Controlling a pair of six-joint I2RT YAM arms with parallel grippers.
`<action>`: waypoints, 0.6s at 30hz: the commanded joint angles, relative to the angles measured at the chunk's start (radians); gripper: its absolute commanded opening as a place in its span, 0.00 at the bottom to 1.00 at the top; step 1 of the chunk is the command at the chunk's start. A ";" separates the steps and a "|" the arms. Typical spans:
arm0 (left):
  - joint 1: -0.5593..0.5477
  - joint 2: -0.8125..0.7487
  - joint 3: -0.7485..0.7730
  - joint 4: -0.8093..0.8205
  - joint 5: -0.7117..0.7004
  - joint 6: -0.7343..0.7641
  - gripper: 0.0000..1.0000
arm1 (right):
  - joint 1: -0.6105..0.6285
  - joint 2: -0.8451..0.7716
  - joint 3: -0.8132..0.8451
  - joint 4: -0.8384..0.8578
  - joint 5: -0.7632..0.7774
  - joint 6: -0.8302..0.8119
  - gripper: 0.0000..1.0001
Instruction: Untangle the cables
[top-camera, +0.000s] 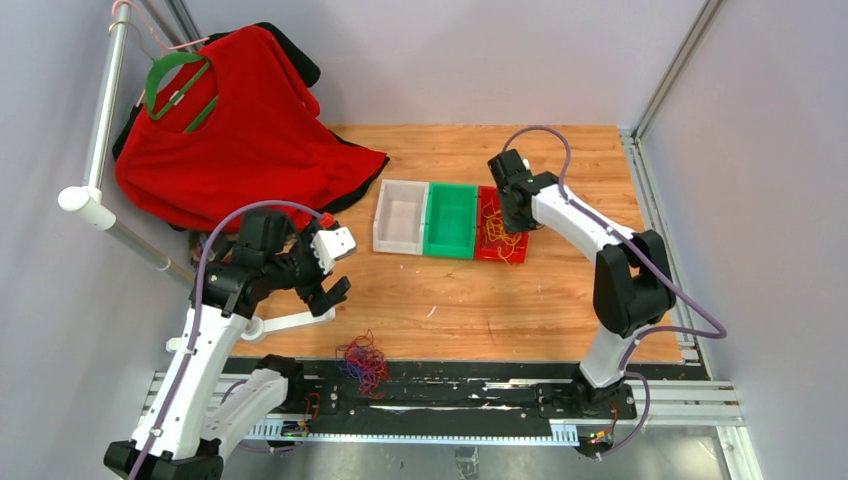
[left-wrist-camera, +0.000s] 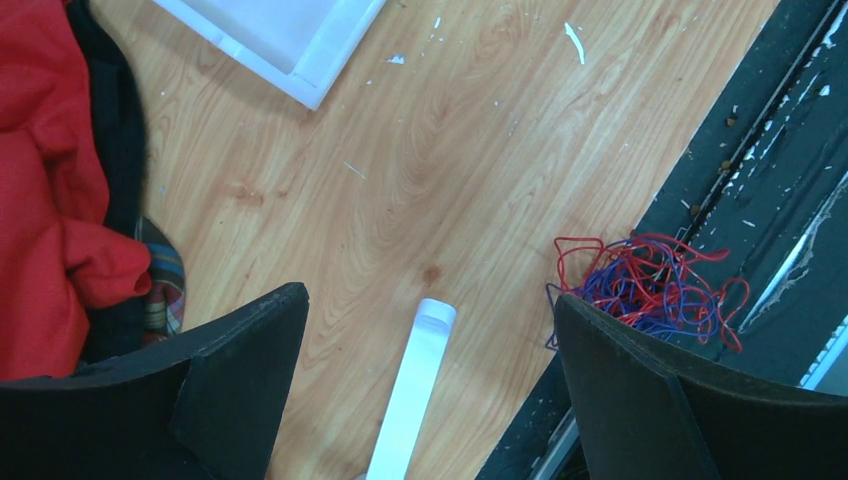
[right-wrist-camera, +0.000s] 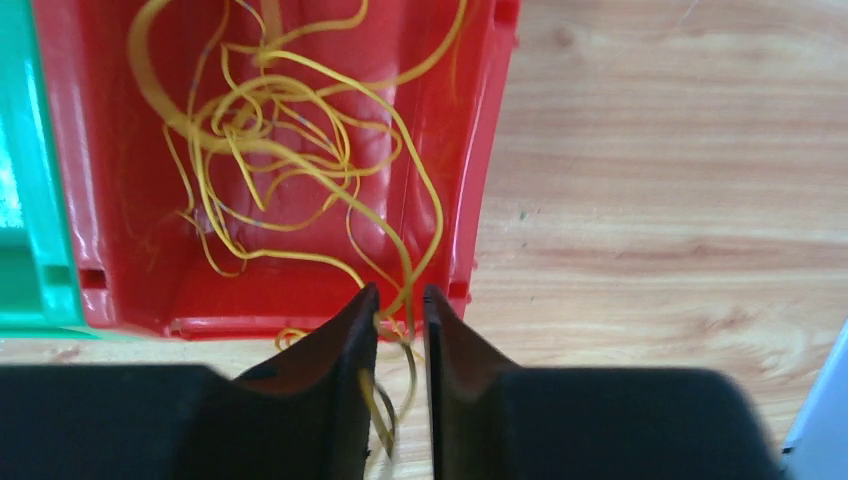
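Note:
Several thin yellow cables (right-wrist-camera: 290, 150) lie coiled in the red bin (right-wrist-camera: 470, 200), seen from above as yellow cables (top-camera: 497, 235) in the red bin (top-camera: 516, 256). My right gripper (right-wrist-camera: 400, 292) hangs over that bin's near right corner. Its jaws stand a little apart, and a yellow strand runs loosely through the gap and dangles over the rim. A tangle of red and purple cables (left-wrist-camera: 650, 285) lies at the table's near edge, also visible as the tangle (top-camera: 362, 362). My left gripper (left-wrist-camera: 430, 292) hovers wide open and empty, up and left of the tangle, shown as the left gripper (top-camera: 325, 270).
A white bin (top-camera: 400, 215) and a green bin (top-camera: 450, 222) stand left of the red one. A red shirt (top-camera: 240, 130) on a green hanger drapes at the back left. A black rail (top-camera: 450, 385) runs along the near edge. The white bar (left-wrist-camera: 415, 390) lies below my left gripper.

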 joint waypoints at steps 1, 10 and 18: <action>-0.008 -0.012 -0.009 -0.004 -0.013 0.044 0.98 | -0.004 0.065 0.144 -0.107 0.029 -0.005 0.33; -0.009 -0.014 -0.018 -0.021 -0.017 0.093 0.98 | 0.021 0.098 0.236 -0.140 0.070 -0.021 0.45; -0.067 0.021 -0.102 -0.045 -0.014 0.213 0.98 | 0.097 -0.161 0.023 0.033 0.014 0.015 0.54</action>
